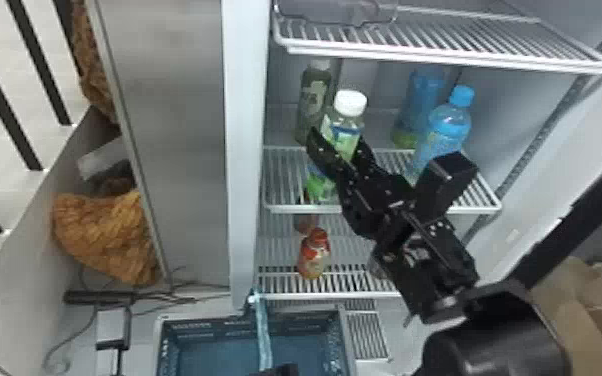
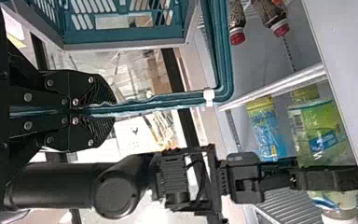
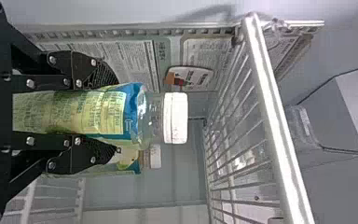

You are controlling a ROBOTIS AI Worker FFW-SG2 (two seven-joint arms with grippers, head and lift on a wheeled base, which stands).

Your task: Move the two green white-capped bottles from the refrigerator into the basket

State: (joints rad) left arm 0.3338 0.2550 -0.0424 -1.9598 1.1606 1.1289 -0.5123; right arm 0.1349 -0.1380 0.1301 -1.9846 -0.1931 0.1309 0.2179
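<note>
1. And here's the score: neither bottle delivered, both green white-capped bottles up in the refrigerator (image 1: 245, 150), but the first is in hand!
2. Upper centre of the head view, the right gripper (image 1: 337, 139) has the front green bottle (image 1: 347, 137), one black finger pressed to each side, grasping it below the shoulder. It's close to upright at the front of the middle shelf (image 1: 285, 209); whether its base has cleared the wires, I can't tell.
3. The rear green bottle (image 1: 313, 95) stands just behind, a touch further left, with no finger on it. That one's entirely left to play for.
4. Down at the bottom edge, left of centre, waits the basket (image 1: 195, 325), the destination for both. In the left wrist view, the left gripper (image 2: 112, 109) has its fingers clenched on the basket's handle (image 2: 154, 100), presumably keeping it steady.
5. So, by my reckoning, the grasp looks made, and this is early in the first transfer. Still to come: draw that bottle out past the upper shelf's bar (image 3: 272, 107), lower it into the basket, then back for the second and the same again.
</note>
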